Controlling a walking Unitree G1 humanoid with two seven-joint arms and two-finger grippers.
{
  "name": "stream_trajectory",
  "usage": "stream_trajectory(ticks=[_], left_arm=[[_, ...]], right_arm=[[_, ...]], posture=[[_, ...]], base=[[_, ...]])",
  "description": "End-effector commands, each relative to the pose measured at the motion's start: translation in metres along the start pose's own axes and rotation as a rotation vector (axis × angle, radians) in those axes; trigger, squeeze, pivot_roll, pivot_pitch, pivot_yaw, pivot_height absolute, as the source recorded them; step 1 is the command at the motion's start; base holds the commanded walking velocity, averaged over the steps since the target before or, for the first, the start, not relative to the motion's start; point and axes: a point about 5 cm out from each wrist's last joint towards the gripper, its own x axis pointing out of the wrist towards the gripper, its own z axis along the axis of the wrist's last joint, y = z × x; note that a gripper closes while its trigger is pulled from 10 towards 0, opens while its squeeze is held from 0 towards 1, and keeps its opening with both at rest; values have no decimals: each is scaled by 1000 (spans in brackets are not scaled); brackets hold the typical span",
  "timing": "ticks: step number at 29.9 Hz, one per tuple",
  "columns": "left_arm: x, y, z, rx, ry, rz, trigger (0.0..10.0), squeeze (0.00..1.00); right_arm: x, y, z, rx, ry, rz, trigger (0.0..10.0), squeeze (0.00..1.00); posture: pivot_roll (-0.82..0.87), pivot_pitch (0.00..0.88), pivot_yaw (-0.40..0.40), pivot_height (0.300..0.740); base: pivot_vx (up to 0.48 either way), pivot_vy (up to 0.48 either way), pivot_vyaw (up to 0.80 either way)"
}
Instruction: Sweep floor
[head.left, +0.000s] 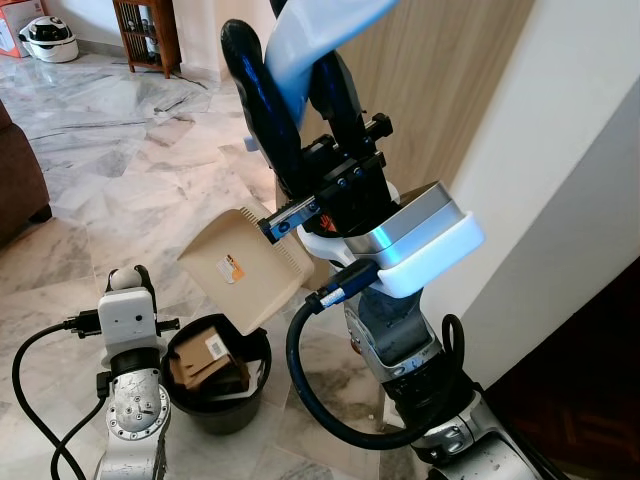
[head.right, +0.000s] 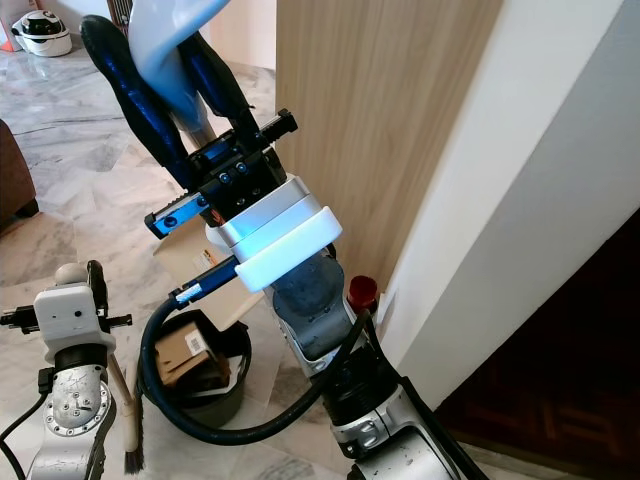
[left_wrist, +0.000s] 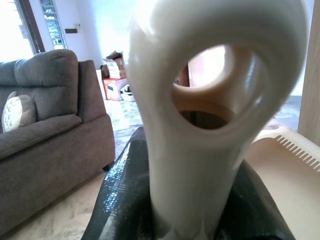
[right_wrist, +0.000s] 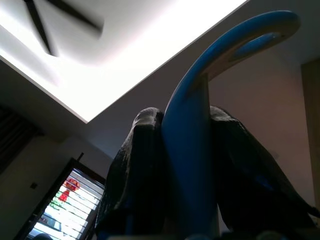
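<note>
Both claws grip handles: right claw (head.left: 300, 75) dustpan (head.left: 250, 265); left claw (left_wrist: 190, 200) brush (head.right: 131, 425).

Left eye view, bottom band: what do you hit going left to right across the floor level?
Left arm's wrist → black bin holding cardboard scraps → beige dustpan tilted above the bin → right arm → white wall.

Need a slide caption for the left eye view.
Right hand holds the dustpan tipped over the black bin.
</note>
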Motion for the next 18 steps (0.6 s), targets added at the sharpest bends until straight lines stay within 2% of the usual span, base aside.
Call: stream_trajectory(ticks=[1,3,4,5,6,8,10,11,13,15,18], left_arm=[[7,-5,15,-13,-88,-16,10000,0],[7,-4,13,-13,-85,-16,10000,0],[7,-5,14,-13,-86,-16,10000,0],[7,-5,14,-13,-86,-16,10000,0],[7,-5,14,-14,-87,-16,10000,0],[7,-5,14,-15,-87,-17,10000,0],[6,-6,15,-17,-87,-16,10000,0],[6,-6,15,-17,-87,-16,10000,0],[6,-6,15,-17,-86,-17,10000,0],[6,-6,15,-19,-86,-16,10000,0],[6,-7,15,-22,-87,-17,10000,0]], right_arm=[[4,-1,6,-10,-40,-19,10000,0],[2,-1,2,-17,-14,-25,10000,0],[-4,-5,-11,-39,72,-52,10000,0],[-4,-5,-11,-39,72,-52,10000,0],[-13,-9,-23,-58,160,-72,10000,0],[-17,-11,-28,-67,191,-76,10000,0],[-36,-25,-49,-127,349,-114,10000,0],[-36,-25,-49,-127,349,-114,10000,0],[-49,-36,-62,-128,458,-163,10000,0],[-71,-53,-75,-91,593,-275,10000,0],[-90,-73,-80,-75,675,-410,10000,0]], posture=[[270,0,-65,740],[270,0,-65,740],[270,0,-66,740],[270,0,-66,740],[271,0,-68,740],[271,0,-68,740],[270,0,-68,740],[270,0,-68,740],[268,0,-70,740],[267,0,-71,740],[264,0,-72,740]], base=[[0,0,0],[0,0,0],[0,0,0],[0,0,0],[0,0,0],[0,0,0],[0,0,0],[0,0,0],[0,0,0],[0,0,0],[0,0,0]])
